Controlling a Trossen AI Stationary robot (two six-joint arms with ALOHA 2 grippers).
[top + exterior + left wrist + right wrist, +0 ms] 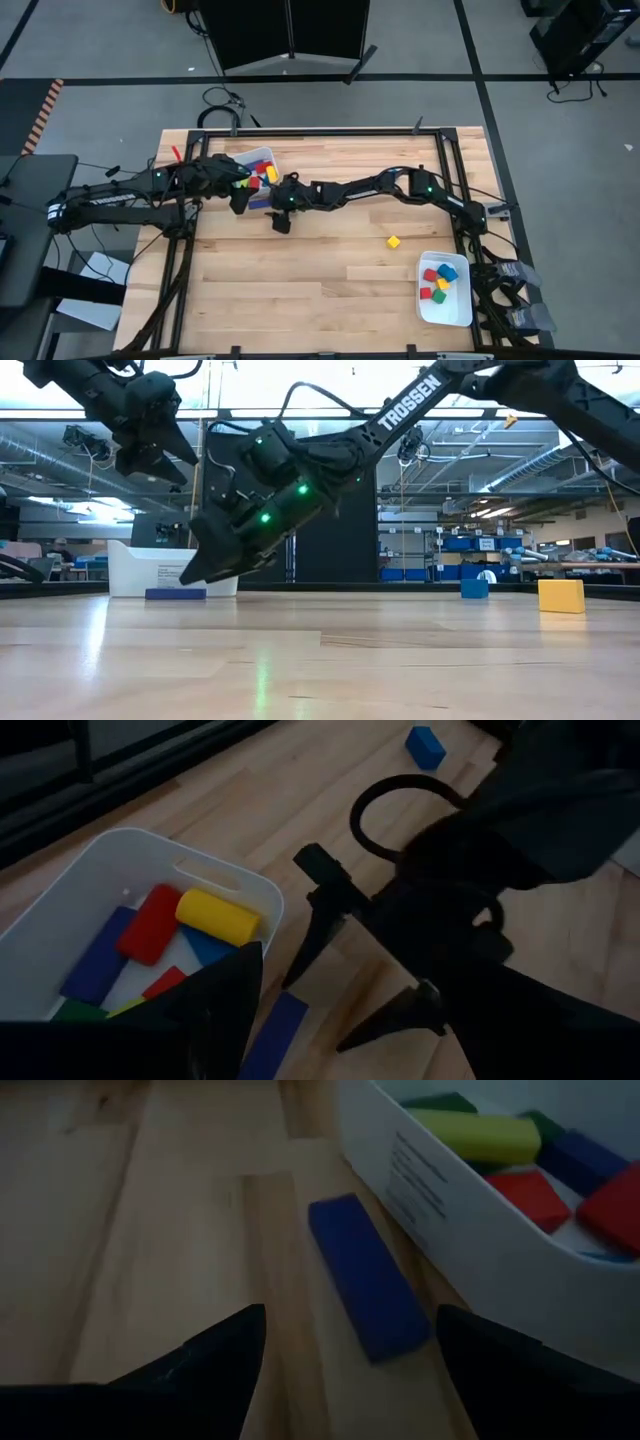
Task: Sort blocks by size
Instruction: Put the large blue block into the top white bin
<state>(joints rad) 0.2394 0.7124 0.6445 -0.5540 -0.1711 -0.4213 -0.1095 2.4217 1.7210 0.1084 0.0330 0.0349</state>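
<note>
High: right gripper (281,222) and left gripper (240,203) near far-left tray (262,155); yellow cube (394,241) mid-right.
Low: blue bar (176,594) flat beside tray.
Right wrist: fingers spread, empty, bar (366,1275) ahead.
Left wrist: fingers apart, empty.

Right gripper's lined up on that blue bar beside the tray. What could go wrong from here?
The blue bar lies close along the white tray wall, so one finger of the open right gripper may hit the wall or nudge the bar aside. The left gripper hangs close by; the arms could collide.
</note>
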